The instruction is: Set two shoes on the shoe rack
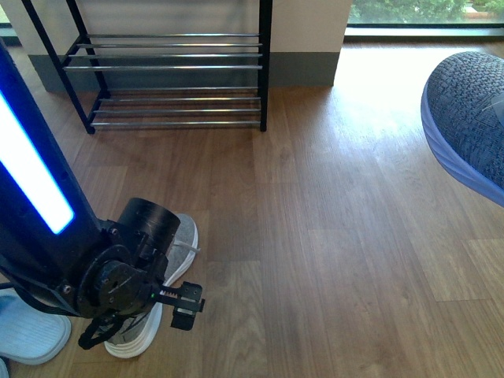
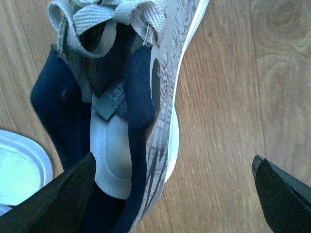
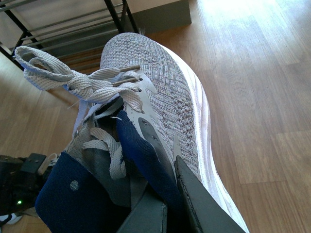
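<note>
Left wrist view: left gripper [image 2: 173, 162] gaping over floor sneaker [image 2: 165, 87]; right gripper [image 3: 165, 204] clamping collar of held sneaker [image 3: 165, 92], thin grip risking slipping.

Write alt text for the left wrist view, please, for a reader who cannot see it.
The left gripper, jaws wide open, hangs over a grey knit sneaker with a navy collar on a wood floor. One finger is over the shoe's opening, the other over bare floor. A pale blue slipper shows at the edge.
</note>
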